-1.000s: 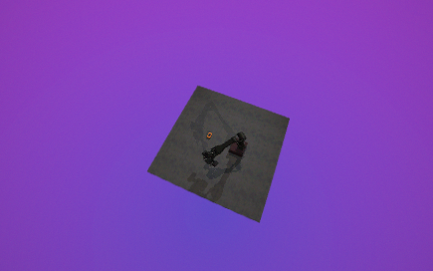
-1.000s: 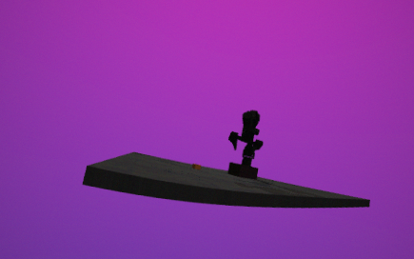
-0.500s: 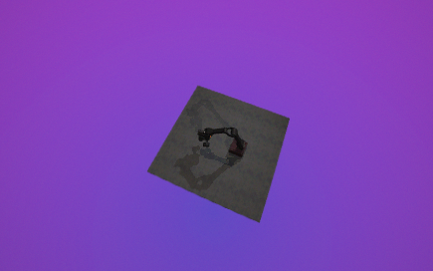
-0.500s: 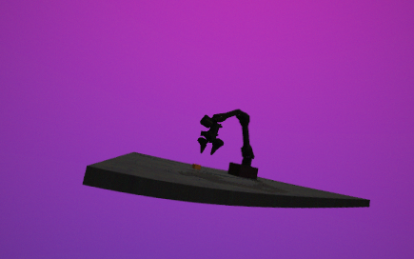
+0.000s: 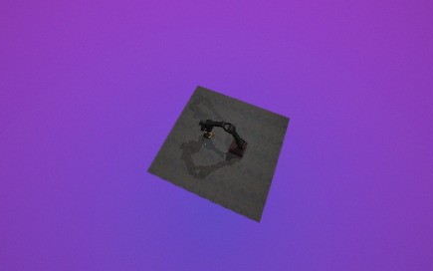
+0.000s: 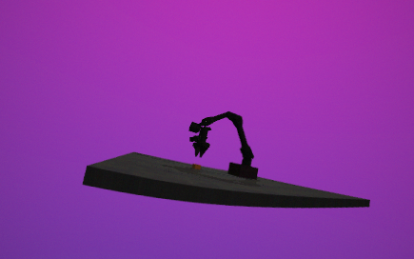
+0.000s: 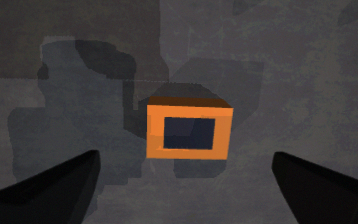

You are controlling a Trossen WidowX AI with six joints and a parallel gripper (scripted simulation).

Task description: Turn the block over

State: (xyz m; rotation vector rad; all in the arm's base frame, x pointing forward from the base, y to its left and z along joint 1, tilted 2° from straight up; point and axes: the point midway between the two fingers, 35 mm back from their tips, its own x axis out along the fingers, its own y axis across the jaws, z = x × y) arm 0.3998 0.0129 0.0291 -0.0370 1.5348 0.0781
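The orange block (image 5: 210, 135) (image 6: 196, 167) (image 7: 155, 132) lies on the grey table (image 5: 255, 189) (image 6: 129, 167) (image 7: 325, 100). Its top face carries a dark rectangle (image 7: 189, 133), so the marked side faces up. In the wrist view the block is nearly square to the frame, its long side running left to right, and one darker side face shows along its upper edge. My gripper (image 6: 199, 155) (image 7: 189, 160) is open and empty, pointing down above the block. In the wrist view the block shows between and a little above the two fingertips. In the top view the gripper partly hides the block.
The arm's dark red base (image 5: 237, 148) (image 6: 243, 170) stands on the table, to the right of the block in the top and exterior views. The arm arches from it over to the block. Shadows of the arm fall across the table around the block.
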